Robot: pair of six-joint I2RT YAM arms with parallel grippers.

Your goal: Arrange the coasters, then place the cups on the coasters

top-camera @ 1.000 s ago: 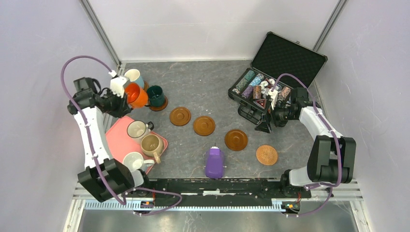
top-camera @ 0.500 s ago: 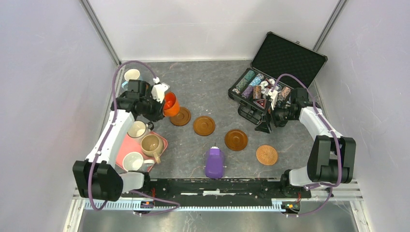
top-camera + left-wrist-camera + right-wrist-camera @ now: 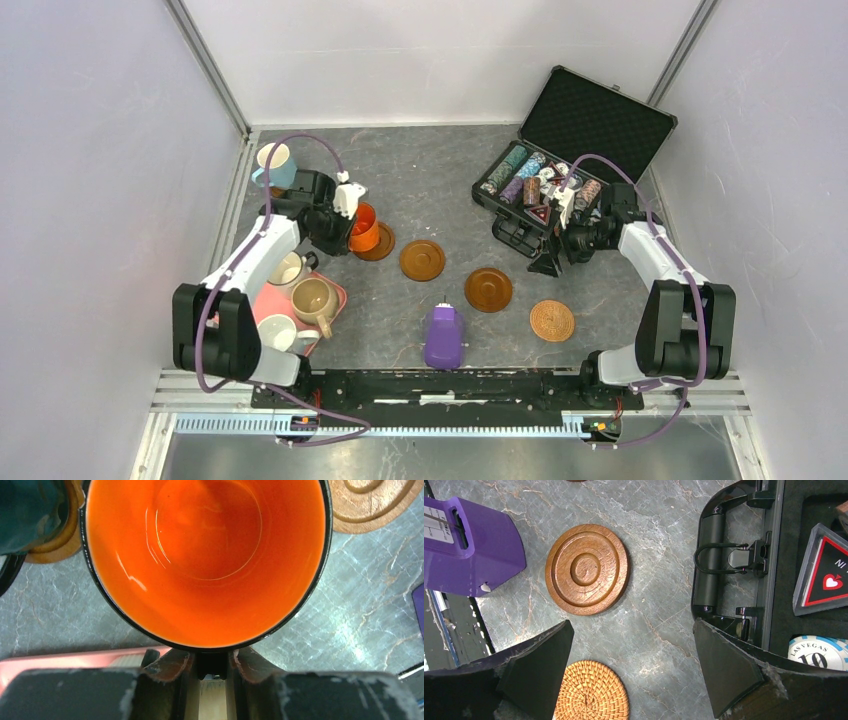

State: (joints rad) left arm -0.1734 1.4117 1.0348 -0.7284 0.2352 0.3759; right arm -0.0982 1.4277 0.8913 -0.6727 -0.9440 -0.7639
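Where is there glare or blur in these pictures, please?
Left wrist: highlights streak the inner wall of the glossy orange ceramic mug; left gripper looks soft. Right wrist: round dark wooden coaster sharp, glare-free. Top external: even light, faint shadows.

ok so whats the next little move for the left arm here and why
Probably shift the orange mug a little more over the bare dark coaster beside it, then lower it. The left hand is shut on the mug, and in the wrist view that coaster shows out past the rim, so the mug looks off-centre. Whether it touches the table I cannot tell.
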